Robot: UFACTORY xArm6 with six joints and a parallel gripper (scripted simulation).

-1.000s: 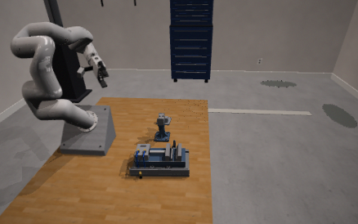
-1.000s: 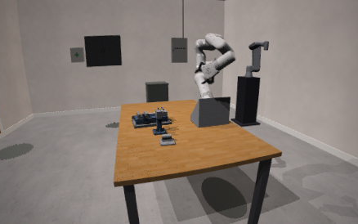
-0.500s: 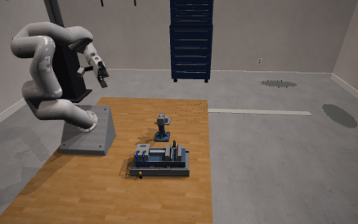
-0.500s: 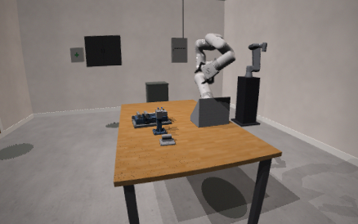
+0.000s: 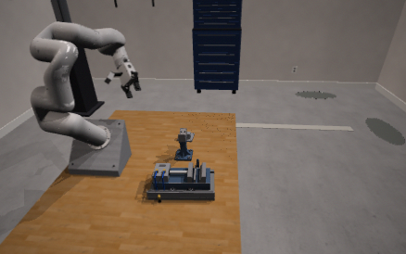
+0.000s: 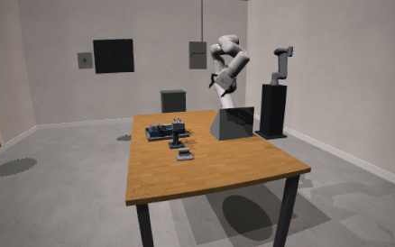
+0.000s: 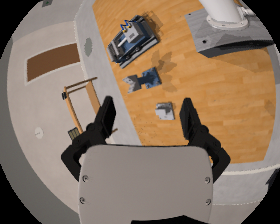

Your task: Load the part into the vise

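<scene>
A grey-walled room with a grey floor holds a rectangular wooden table point(image 6: 231, 173) on dark legs, and a tall dark-blue drawer cabinet point(image 5: 216, 46) stands against one wall. The white six-joint arm point(image 5: 54, 65) rises from a grey wedge-shaped pedestal point(image 5: 117, 162) at the table's edge and folds back on itself, carrying the black two-finger gripper point(image 5: 131, 86) high above the table surface. Its fingers are spread wide apart with nothing between them.

In the wrist view the table lies far below the gripper. Framed in the gap between the fingers, well beneath them, is the small grey infeed plate point(image 7: 165, 111) with the part, a small grey block point(image 6: 184, 152), lying on it; at this size the slot cannot be made out. Just beyond the plate, farther from the gripper, stands the blue-based V-block point(image 6: 176, 135) on its short post. Farther still is the blue and grey vise point(image 5: 182, 182) on its grey base plate, jaws standing apart, with the air cylinder point(image 5: 161, 171) at one end. The part touches neither the vise nor the V-block. A second, grey arm on a black pedestal point(image 6: 272, 110) stands on the floor behind the white arm.
</scene>
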